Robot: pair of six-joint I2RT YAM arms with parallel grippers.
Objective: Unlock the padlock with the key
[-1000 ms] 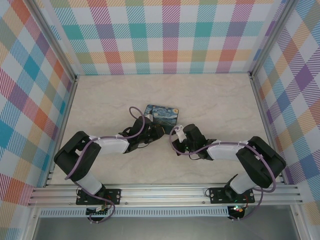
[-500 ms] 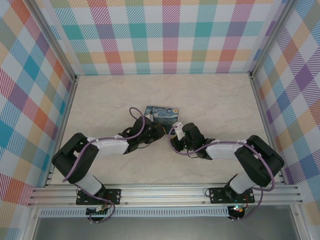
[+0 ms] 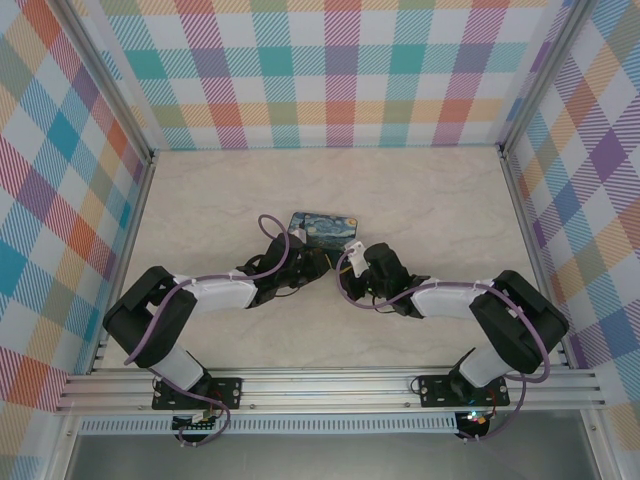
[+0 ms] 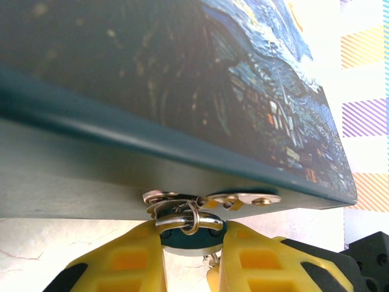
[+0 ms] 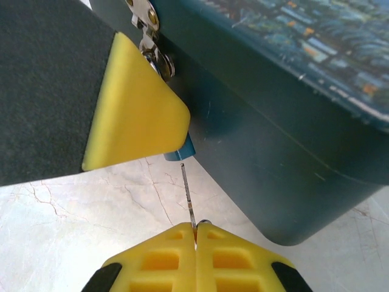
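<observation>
The small blue padlock [image 4: 189,241] hangs by its metal shackle [image 4: 182,219] from the hasp on the front of the Starry Night tin [image 4: 182,79]. My left gripper [image 4: 192,246] is shut on the padlock body, one yellow finger on each side. In the right wrist view a blue corner of the padlock [image 5: 183,150] pokes out below the left gripper's yellow finger [image 5: 134,115]. My right gripper [image 5: 196,231] is shut on the key [image 5: 188,193], a thin dark sliver. The key's tip points up at the padlock's underside and stops a little short of it.
The tin [image 3: 323,228] lies on the marble table just beyond the left gripper [image 3: 318,262] and the right gripper [image 3: 350,272]. Its dark side wall [image 5: 273,158] stands close to the right of the key. Checked walls enclose the table.
My right gripper has crept slightly left and forward toward the padlock with the key. The left arm holds still.
</observation>
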